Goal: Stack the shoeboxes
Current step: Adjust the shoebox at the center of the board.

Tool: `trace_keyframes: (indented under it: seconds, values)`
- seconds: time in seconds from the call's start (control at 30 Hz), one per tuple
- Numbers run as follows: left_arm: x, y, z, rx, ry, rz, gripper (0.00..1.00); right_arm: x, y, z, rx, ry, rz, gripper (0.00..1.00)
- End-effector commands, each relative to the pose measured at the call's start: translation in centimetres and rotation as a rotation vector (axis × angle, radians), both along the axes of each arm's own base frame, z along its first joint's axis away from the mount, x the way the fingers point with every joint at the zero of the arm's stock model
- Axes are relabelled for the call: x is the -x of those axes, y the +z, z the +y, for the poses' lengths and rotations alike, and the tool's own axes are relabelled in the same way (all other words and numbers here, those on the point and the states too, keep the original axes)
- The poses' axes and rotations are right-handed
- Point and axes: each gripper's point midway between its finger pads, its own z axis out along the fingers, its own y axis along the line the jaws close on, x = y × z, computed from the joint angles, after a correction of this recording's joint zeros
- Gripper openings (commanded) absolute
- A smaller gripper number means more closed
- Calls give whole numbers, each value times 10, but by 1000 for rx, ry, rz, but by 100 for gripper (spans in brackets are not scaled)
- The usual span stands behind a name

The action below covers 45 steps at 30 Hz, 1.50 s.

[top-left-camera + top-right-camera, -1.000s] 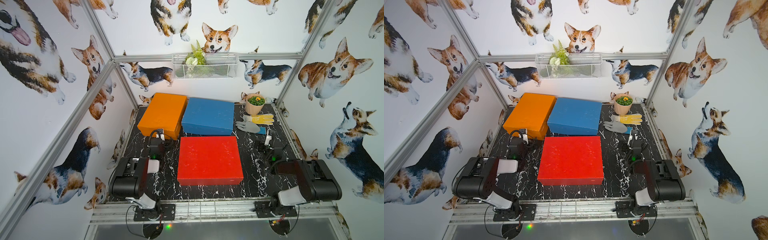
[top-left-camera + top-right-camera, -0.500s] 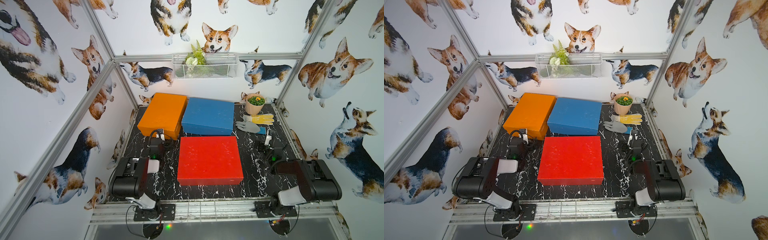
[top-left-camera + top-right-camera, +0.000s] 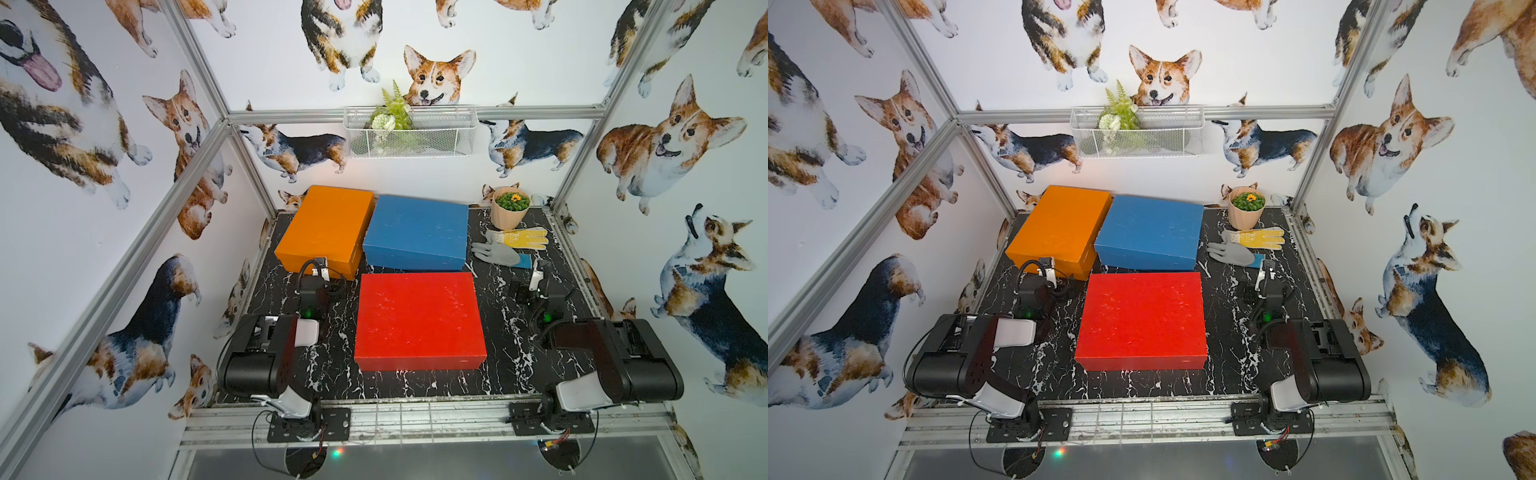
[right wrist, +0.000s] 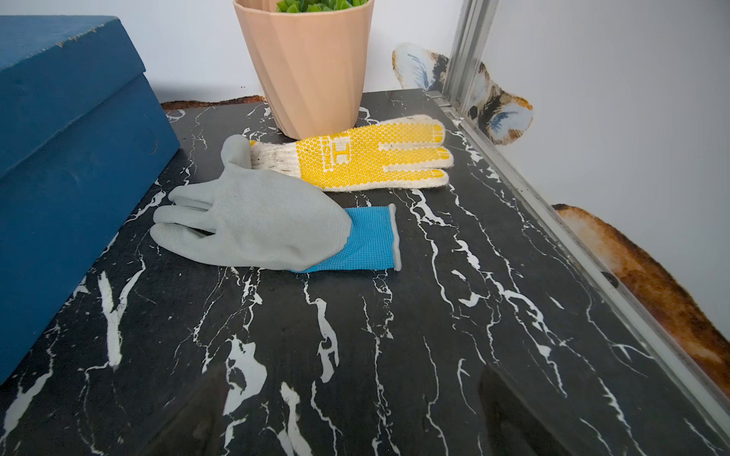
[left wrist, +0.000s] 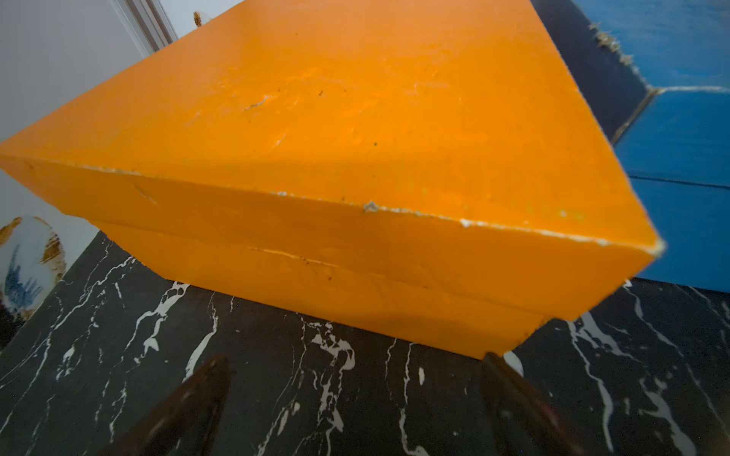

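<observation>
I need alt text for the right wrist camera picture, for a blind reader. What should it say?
Two gloves, a grey glove with a blue cuff and a yellow-dotted glove, lie on a black marble table near a peach plant pot. A blue shoebox stands beside them; the open right gripper holds nothing.

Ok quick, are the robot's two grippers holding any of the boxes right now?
Left gripper: open, holding nothing, close to the orange shoebox.
Right gripper: open, holding nothing.

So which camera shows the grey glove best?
The right wrist view: the grey glove lies close and whole, blue cuff included. Both top views show the glove small and far. The left wrist view misses it.
</observation>
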Motion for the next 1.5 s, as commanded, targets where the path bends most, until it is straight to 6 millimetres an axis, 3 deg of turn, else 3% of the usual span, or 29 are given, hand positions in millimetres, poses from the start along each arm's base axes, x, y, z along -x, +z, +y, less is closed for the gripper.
trace_keyframes:
  seconds: [0.0, 0.1, 0.2, 0.3, 0.37, 0.47, 0.57, 0.63, 0.73, 0.8, 0.83, 0.97, 1.13, 1.33, 1.47]
  values:
    - [-2, 10, -2, -5, -13, -43, 100, -5, 11, -1, 14, -2, -43, 100]
    - [5, 25, 23, -12, 140, -70, 100, -3, 23, 1, 22, 6, -74, 100]
    - [13, 50, 32, -5, 196, -61, 100, 5, 58, -3, 11, -24, -59, 100]
    - [21, 75, 36, 63, 248, -86, 100, 20, 100, 3, -111, -26, -118, 100]
    - [33, 92, 40, 143, 295, -89, 100, 29, 117, 9, -237, -17, -186, 100]
    - [52, 122, 23, 244, 221, -54, 100, 44, 137, 33, -355, 101, -140, 100]
    - [78, 135, 17, 429, 236, -61, 100, 53, 147, 12, -455, -59, -119, 100]
    - [92, 163, -1, 612, 131, -80, 100, 60, 155, 19, -529, -50, -76, 100]
    - [100, 198, -28, 769, -32, -159, 100, 63, 167, 27, -633, -41, -59, 100]
    - [102, 215, -35, 803, -83, -198, 100, 65, 169, 25, -705, -97, -34, 100]
    - [101, 222, -37, 806, -96, -202, 100, 62, 173, 33, -731, -59, -17, 100]
    - [84, 233, -49, 802, -152, -132, 100, 43, 179, 70, -733, 72, 98, 100]
    - [37, 236, -87, 730, -230, 6, 97, 14, 177, 106, -596, 90, 175, 100]
    - [-13, 235, -156, 557, -311, 118, 100, -27, 168, 115, -581, 69, 201, 93]
    - [-55, 213, -173, 477, -279, 206, 99, -54, 156, 123, -556, 70, 243, 90]
